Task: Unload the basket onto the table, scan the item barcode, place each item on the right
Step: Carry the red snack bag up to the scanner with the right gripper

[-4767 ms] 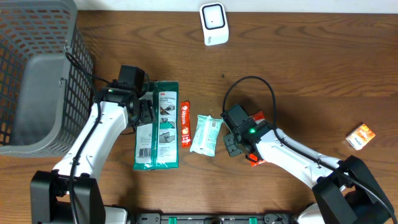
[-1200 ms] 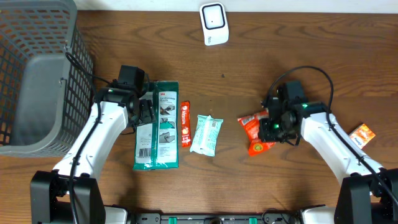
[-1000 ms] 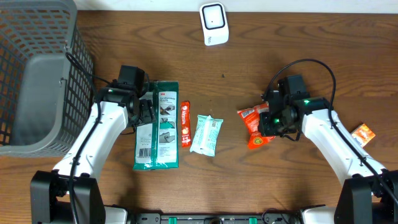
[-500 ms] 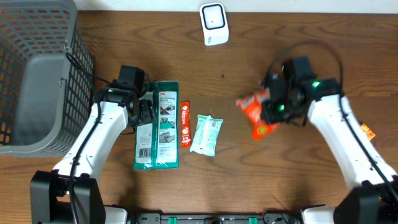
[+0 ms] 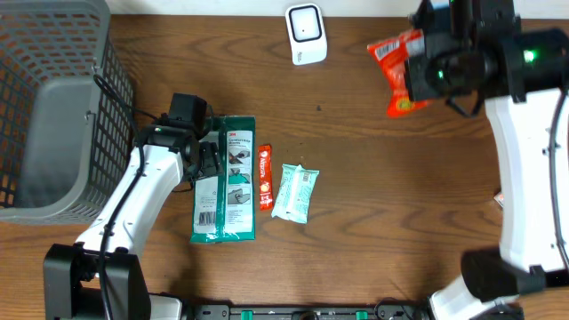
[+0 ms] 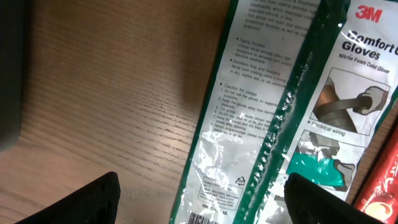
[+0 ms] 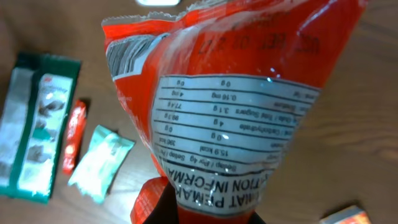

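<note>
My right pincer (image 5: 423, 76) is clenched on a red snack bag (image 5: 398, 64), pinching one end and holding it in the air well above the surface (image 5: 400, 178). In the right wrist view the bag fills most of the frame. Its nutrition panel faces the camera, and a patch of fine stripes near the crimped end farthest from the pincer may be the barcode, though I cannot read it. The white scanner (image 5: 306, 34) stands on the surface off to the left of that pincer and is not touching the bag. A small orange box (image 7: 345, 214) lies on the wood far beneath the pincer, mostly hidden by the arm when seen from overhead. My left pincer (image 6: 205, 202) is released, its jaws spread wide, and it hangs low over the left edge of a green glove pack (image 5: 224, 182). One fingertip is over bare wood and the other is over the pack, and neither touches. Just to the right of that pincer, past the pack, a thin red stick packet (image 5: 265, 177) lies flat alongside it. A pale green wipes packet (image 5: 295, 192) lies just beyond that, a little tilted. A grey wire basket (image 5: 53, 107) sits well to the left of the left pincer, at the edge of the surface.
</note>
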Robot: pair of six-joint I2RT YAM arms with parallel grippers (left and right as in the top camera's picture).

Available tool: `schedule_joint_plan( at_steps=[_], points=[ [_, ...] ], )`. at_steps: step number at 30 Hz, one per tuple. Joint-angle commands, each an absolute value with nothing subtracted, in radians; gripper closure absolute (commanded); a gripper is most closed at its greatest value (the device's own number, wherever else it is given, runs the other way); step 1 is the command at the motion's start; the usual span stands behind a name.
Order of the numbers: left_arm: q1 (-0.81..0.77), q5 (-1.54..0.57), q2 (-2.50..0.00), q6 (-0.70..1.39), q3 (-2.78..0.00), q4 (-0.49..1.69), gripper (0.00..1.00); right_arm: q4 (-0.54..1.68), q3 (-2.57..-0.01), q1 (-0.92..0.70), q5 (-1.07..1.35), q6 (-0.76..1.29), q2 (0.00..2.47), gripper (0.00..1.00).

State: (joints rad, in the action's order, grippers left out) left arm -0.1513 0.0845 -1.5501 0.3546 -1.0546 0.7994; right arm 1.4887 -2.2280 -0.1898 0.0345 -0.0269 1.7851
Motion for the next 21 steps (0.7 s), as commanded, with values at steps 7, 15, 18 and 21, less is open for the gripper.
schedule_joint_plan(
  at_steps=[7,15,18,21],
  points=[
    [-0.145,0.09,-1.543,0.35,-1.07,0.8,0.15,1.296,-2.302,-0.313,-0.356,-0.249,2.082,0.99],
    [-0.145,0.09,-1.543,0.35,-1.07,0.8,0.15,0.874,-2.302,-0.465,-0.773,-0.663,2.292,0.99],
    [-0.145,0.09,-1.543,0.35,-1.07,0.8,0.15,0.64,-2.302,-0.509,-0.962,-0.909,2.36,0.99],
    [-0.145,0.09,-1.543,0.35,-1.07,0.8,0.15,0.398,-2.302,-0.549,-1.015,-1.22,2.445,0.99]
  ],
)
